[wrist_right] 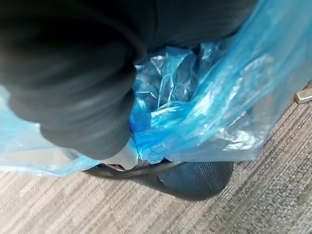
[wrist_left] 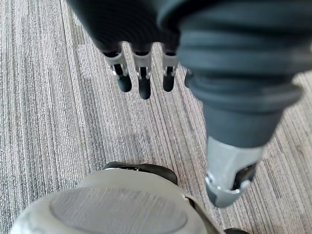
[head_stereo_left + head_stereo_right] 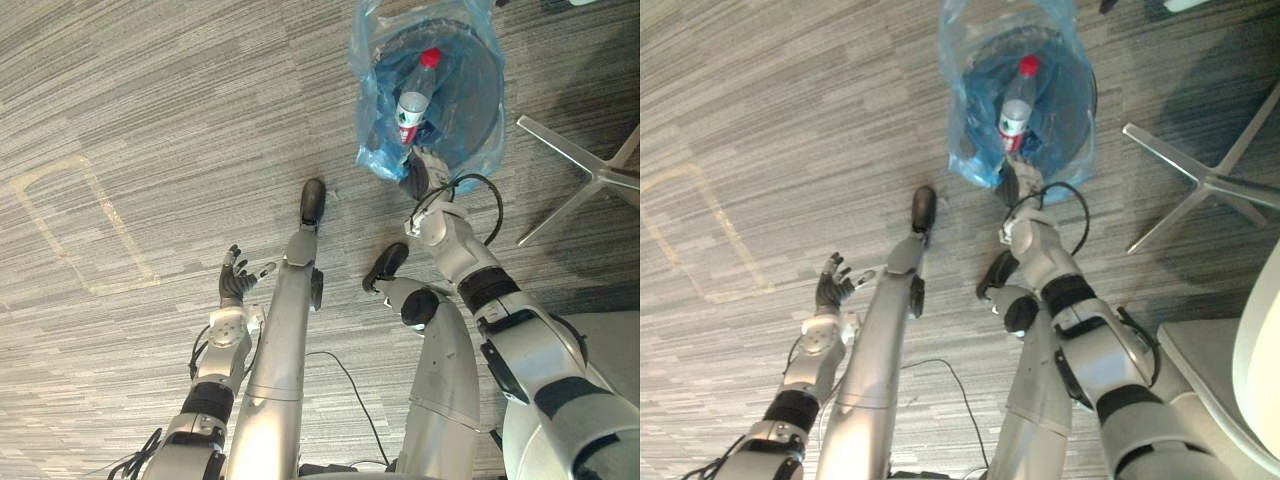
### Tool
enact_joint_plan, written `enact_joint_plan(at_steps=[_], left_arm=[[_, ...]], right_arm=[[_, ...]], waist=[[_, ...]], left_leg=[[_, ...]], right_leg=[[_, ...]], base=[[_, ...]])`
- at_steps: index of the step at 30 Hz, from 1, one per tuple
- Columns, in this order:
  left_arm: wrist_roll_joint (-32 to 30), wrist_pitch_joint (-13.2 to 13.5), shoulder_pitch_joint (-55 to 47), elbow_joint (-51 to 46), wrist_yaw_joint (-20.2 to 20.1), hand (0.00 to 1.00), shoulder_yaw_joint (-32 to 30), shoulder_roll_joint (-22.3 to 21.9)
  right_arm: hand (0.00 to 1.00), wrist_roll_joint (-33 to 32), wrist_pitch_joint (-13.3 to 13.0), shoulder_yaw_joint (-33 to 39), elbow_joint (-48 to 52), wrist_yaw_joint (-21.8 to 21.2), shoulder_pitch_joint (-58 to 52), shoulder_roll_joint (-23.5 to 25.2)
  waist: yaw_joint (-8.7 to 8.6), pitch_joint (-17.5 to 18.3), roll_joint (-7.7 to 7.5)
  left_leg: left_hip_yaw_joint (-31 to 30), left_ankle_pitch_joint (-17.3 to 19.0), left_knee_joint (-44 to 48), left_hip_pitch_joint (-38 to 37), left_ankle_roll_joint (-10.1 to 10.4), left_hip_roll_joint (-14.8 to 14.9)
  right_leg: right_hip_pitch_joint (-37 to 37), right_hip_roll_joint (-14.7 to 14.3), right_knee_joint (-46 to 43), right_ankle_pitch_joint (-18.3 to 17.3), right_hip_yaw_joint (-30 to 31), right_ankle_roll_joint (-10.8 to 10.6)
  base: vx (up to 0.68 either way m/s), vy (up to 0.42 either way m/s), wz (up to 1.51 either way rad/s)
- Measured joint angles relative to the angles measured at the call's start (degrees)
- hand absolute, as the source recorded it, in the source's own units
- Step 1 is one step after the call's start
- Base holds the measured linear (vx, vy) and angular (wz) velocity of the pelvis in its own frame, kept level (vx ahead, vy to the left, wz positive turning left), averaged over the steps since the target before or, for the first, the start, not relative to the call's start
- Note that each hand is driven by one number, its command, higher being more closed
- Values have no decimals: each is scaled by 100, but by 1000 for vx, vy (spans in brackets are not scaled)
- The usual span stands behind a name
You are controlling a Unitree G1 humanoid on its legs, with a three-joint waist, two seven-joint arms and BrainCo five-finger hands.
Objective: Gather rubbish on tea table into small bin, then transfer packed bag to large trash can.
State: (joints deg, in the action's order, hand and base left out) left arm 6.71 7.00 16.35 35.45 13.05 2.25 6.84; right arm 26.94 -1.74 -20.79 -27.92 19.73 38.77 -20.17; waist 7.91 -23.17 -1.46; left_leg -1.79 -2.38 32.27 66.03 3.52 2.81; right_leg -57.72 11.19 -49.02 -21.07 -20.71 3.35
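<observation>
A small dark mesh bin (image 3: 478, 85) stands on the carpet, lined with a blue plastic bag (image 3: 372, 150). Inside the bag lies a clear bottle (image 3: 413, 100) with a red cap. My right hand (image 3: 425, 178) is at the bin's near rim, and the blue bag (image 1: 204, 107) bunches and creases toward its thumb, which pinches the plastic. The mesh wall of the bin (image 1: 200, 178) shows below the bag. My left hand (image 3: 236, 280) hangs open over bare carpet, well to the left of the bin, its fingers (image 2: 141, 80) straight and holding nothing.
A chair's silver star base (image 3: 590, 175) spreads on the floor just right of the bin, with a white seat (image 3: 1250, 350) nearer to me. A pale tape outline (image 3: 70, 220) marks the carpet at the left, where there is free room.
</observation>
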Motion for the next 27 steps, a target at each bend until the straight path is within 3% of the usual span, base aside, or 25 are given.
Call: enact_joint_plan(at_steps=[9,15,19,27], left_arm=[[-281,-83,-460,234,-199,0,114,-127],[-460,-130,-769,803,-235,0,390,-82],[-600,-154,-1016,1134,-348,0,568,-12],[-893,-183,-1422,1113,-513,0,813,133]], right_arm=[[100,2,-103,-95,893,-342,-1344,239],[100,-5,-209,-209,912,-641,-2080,625],[100,-15,-252,-163,896,-837,-2243,659],[100,-213,-488,-131,905,-1215,-2692,614]], waist=[[-157,173,-158],[-202,715,-387],[-324,974,-382],[-460,1527,-280]], left_leg=[[147,-7,-831,-1882,-21,-9],[241,-142,-1769,-3158,-7,-7],[298,-464,-2682,-4032,-10,19],[520,-690,-3604,-5198,5,52]], right_leg=[[1866,-117,986,154,-28,-175],[3070,-293,1954,358,-18,-273],[3830,-491,2780,685,9,-329],[4845,-703,3724,1053,245,-434]], base=[[53,14,-3],[99,-21,-6],[118,1,-10],[33,1,-18]])
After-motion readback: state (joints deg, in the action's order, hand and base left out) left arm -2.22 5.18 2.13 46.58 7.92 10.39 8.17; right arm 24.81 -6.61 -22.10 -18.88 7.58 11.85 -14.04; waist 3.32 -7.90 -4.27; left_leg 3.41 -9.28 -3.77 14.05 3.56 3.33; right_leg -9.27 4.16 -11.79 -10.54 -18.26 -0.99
